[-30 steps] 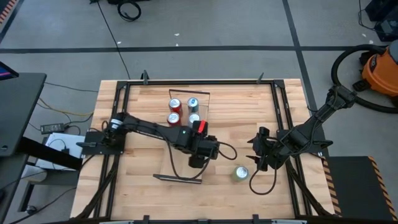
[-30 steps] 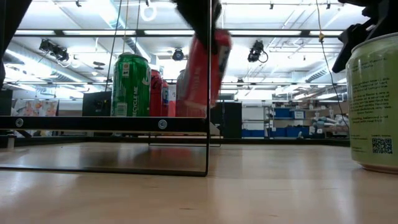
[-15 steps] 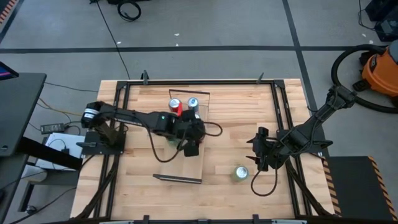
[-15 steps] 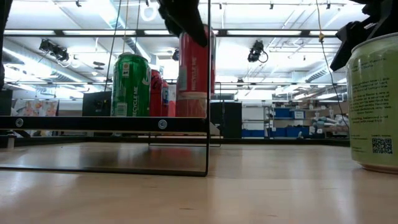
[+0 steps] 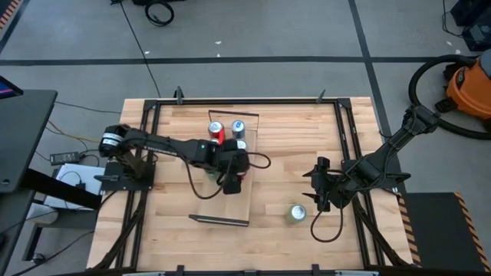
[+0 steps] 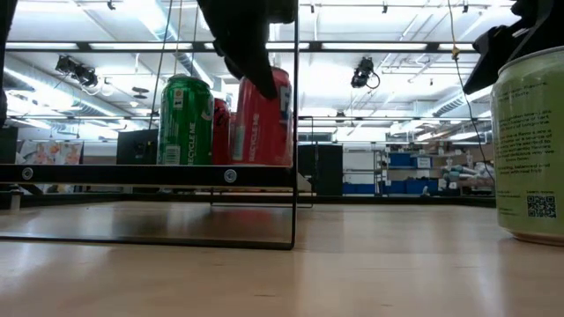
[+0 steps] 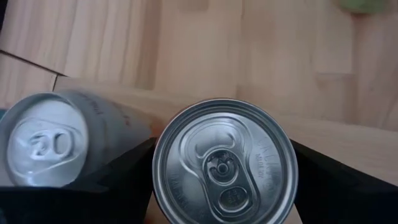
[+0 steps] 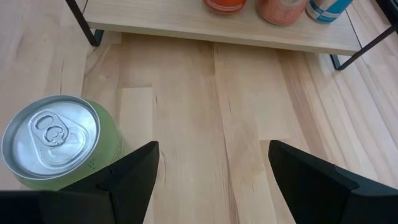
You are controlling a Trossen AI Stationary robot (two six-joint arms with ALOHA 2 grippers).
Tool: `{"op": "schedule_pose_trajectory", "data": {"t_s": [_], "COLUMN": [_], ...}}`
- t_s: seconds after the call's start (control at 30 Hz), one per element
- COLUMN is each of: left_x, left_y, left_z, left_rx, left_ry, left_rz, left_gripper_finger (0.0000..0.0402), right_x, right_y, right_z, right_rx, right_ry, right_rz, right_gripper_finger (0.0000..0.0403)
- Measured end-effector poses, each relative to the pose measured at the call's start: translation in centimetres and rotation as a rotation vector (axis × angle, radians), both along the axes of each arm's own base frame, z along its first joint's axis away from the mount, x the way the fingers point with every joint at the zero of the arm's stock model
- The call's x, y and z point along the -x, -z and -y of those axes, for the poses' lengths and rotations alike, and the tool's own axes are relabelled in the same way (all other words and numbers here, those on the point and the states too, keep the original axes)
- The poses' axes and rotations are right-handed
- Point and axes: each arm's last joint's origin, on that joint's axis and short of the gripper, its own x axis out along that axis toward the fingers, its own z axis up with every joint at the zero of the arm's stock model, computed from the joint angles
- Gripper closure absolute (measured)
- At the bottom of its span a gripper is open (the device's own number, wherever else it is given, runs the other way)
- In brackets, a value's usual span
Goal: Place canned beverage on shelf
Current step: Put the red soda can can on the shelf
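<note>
Left claw point(image 5: 232, 170) over the shelf point(image 5: 228, 201), closed on the red can point(image 6: 262, 117), now lowered from its raised, tilted carry to upright on the plank beside the green can point(image 6: 186, 121), toward the tabletop's far edge. Placement judged nearly done; release left. Right claw point(image 5: 318, 193) waiting near the right edge, fingers spread, holding nothing, pale-green can point(image 5: 297, 213) just beside.

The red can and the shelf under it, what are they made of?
The red can looks like thin metal, probably aluminium: its top is bare, shiny silver with a pull tab, and its side is printed glossy red. The shelf looks like pale wood with visible grain, held by thin black rails, likely painted metal.
</note>
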Motion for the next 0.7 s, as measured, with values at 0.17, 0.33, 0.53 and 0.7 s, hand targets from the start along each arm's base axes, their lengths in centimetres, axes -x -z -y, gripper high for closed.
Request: {"op": "schedule_pose_trajectory", "data": {"t_s": [0.17,0.33,0.53,0.7], "left_x": [0.0,0.2,0.1,0.3], "left_y": [0.1,0.2,0.1,0.0], "left_z": [-0.8,-1.4,-1.4,-1.2], "left_rx": [0.001,0.007,0.001,-0.004], "left_ry": [-0.027,-0.057,-0.054,-0.047], "left_rz": [-0.012,-0.033,-0.028,-0.033], "left_gripper_finger": [0.0081,0.0053,0.0035,0.0029], "right_x": [0.0,0.0,0.0,0.0], "right_y": [0.0,0.0,0.0,0.0], "right_z": [0.0,0.0,0.0,0.0], "right_rx": [0.000,-0.001,-0.004,-0.004], "right_ry": [0.000,-0.001,-0.003,-0.003], "right_rz": [-0.001,-0.001,-0.003,-0.003], "right_gripper_finger": [0.0089,0.0089,0.0089,0.0089]}}
